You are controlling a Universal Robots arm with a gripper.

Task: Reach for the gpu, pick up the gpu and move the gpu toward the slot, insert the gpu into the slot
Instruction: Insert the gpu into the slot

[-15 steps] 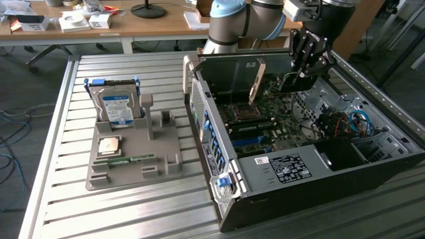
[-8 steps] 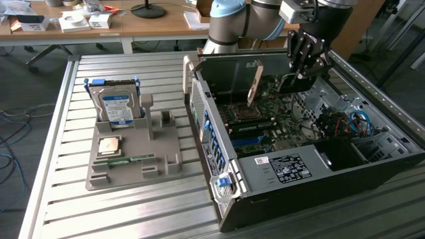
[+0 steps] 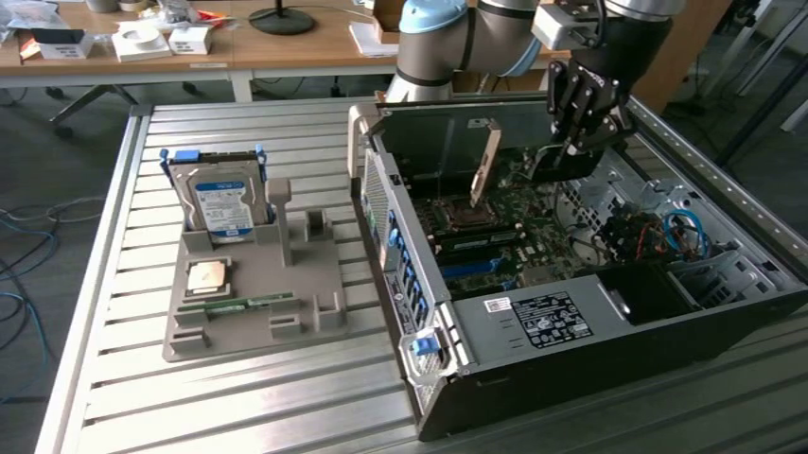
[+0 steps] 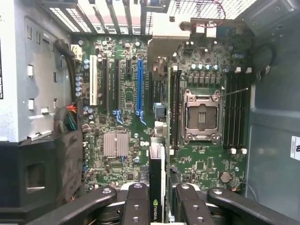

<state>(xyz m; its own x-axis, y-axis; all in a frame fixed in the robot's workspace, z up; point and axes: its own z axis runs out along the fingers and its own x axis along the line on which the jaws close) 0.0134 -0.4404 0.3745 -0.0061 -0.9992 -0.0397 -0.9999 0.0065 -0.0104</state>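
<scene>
Pincer [image 3: 565, 156] is inside the open PC case [image 3: 569, 322], at about 1 o'clock from the middle of the exterior view. It's clamped on the gpu [image 3: 483, 165].

The card hangs on edge above the motherboard [image 3: 531, 246]. Its pale bracket end is at roughly 9 o'clock of the pincer, just above the CPU socket [image 3: 470, 213].

Wrist view:
- The pincer [image 4: 161, 199] has a finger on each face of the gpu [image 4: 157, 173], which is seen edge-on.
- The card's line runs between the blue connector strip [image 4: 139, 86] and the CPU socket [image 4: 201, 115].
- The slot [image 4: 114, 86] is the long black strip on the far side of the blue one from the card. It's bare, with nothing seated in it.
- Green motherboard [image 4: 122, 164] is in clear sight under the card, so the gpu is up off the board.

The grey fixture [image 3: 253, 284] sits on the slatted metal surface [image 3: 127, 378] at 9 o'clock of the case. It holds the hard drive [image 3: 227, 199] upright at its 12 o'clock end and the memory stick [image 3: 240, 305] lying flat nearer 6 o'clock.
</scene>
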